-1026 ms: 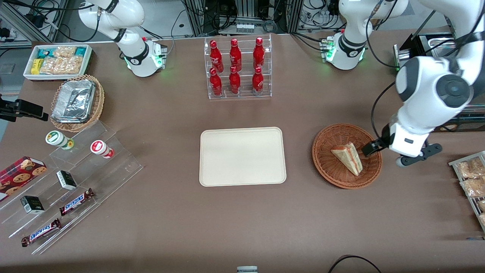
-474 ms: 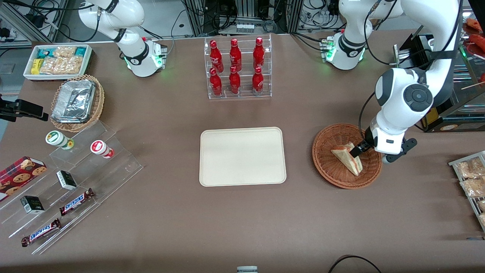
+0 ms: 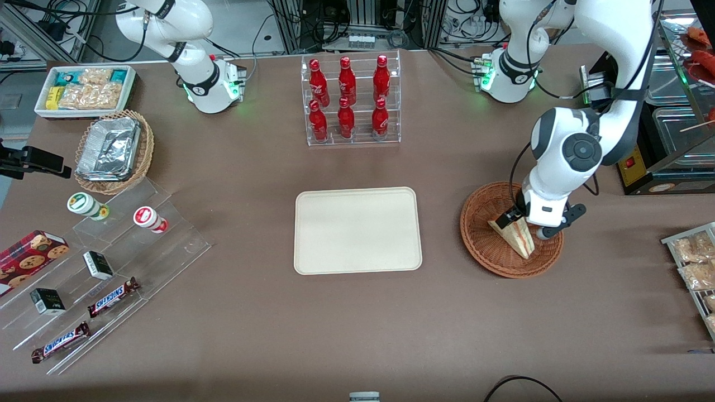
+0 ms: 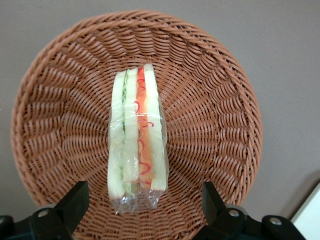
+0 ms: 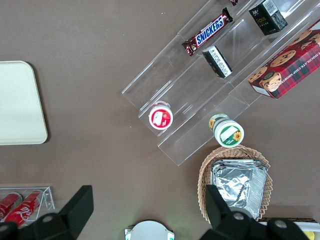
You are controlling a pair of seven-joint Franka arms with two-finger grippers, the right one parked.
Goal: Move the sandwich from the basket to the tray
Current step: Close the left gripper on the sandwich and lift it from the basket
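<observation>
1. Brown covers my whole working surface, the table, with everything else laid out on it.
2. Cream-beige and flat, the tray lies at the middle of the table, nothing on it.
3. Reddish-brown wicker, the basket sits beside the tray toward the working arm's end, a strip of table between them.
4. White bread with green, pink and red layers, the sandwich lies in the basket in clear wrap, cut edge facing my wrist camera.
5. Black-fingered, my gripper hovers just above the sandwich, fingers spread wide with one on either side of it, neither touching it.
</observation>
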